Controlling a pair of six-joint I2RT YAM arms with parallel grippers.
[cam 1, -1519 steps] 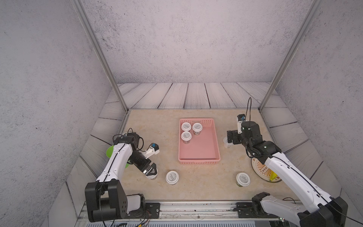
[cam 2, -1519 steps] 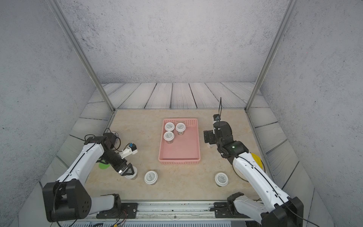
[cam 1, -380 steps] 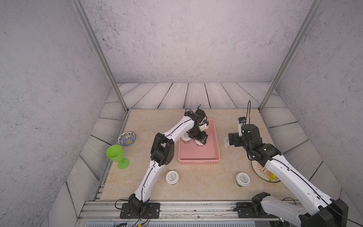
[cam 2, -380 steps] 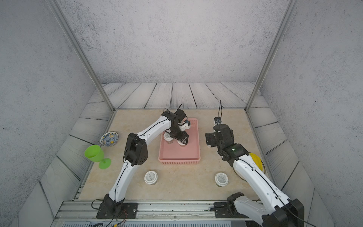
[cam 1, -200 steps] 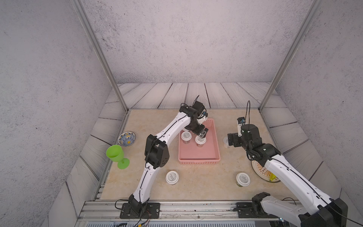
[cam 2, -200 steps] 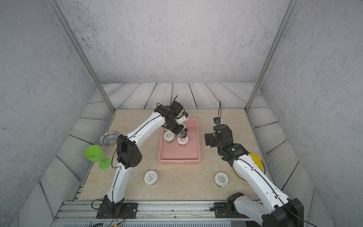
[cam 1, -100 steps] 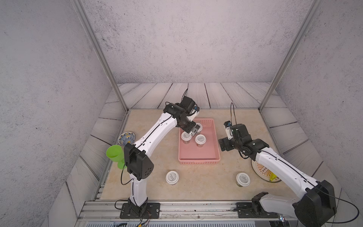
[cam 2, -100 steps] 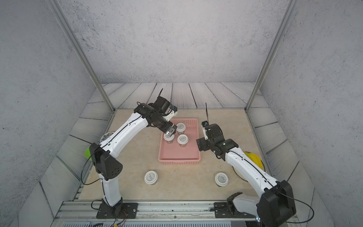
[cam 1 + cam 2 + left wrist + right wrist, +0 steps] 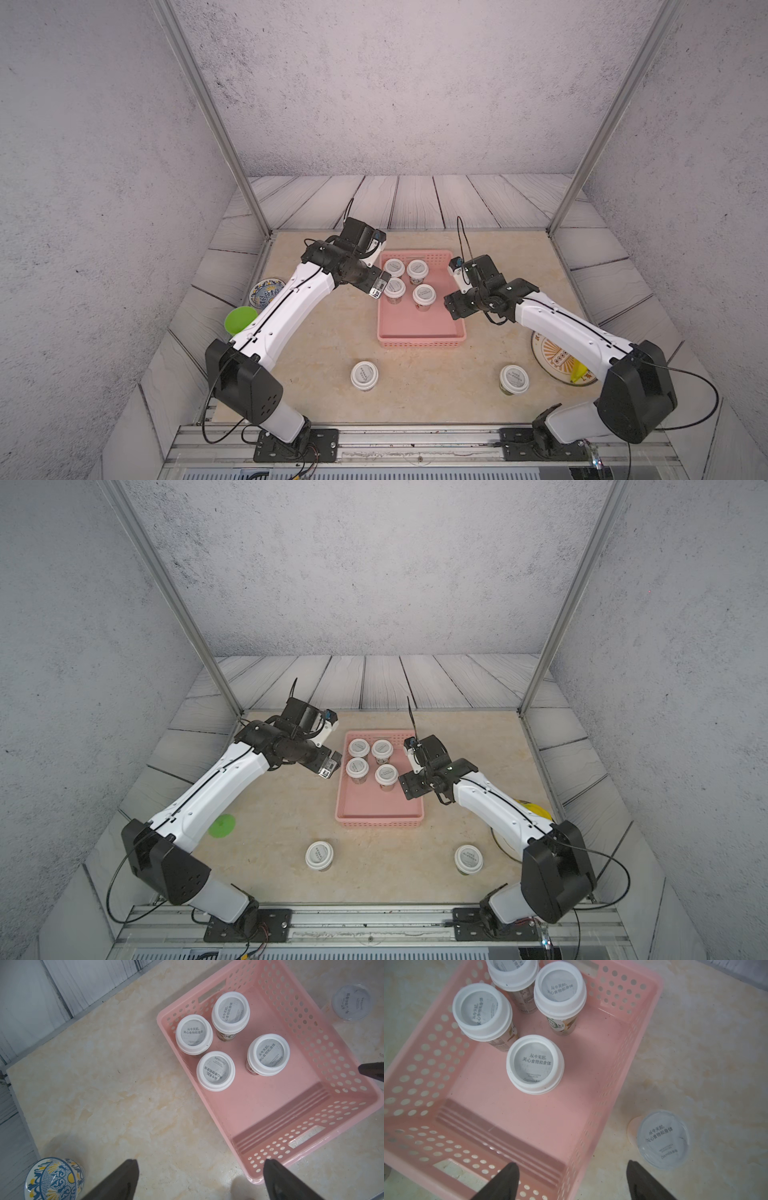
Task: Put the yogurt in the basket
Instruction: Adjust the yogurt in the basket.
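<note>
One yogurt [image 9: 662, 1140] in wrist views only

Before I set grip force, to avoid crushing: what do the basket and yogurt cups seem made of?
The basket looks like moulded plastic, smooth, faintly glossy: round holes, ribbed floor. The yogurt lids look like matte white plastic, with stepped rims; the cup bodies, printed, could be plastic or coated paper.

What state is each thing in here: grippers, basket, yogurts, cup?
Left gripper: open, empty.
Right gripper: open, empty.
Basket: holds four yogurts, near half bare.
Yogurts in basket: upright, lidded.
Front yogurts: upright on the table, outside the basket.
Yogurt beside basket: on the table, outside; no white rim shows.
Green cup: upright, mostly hidden.
</note>
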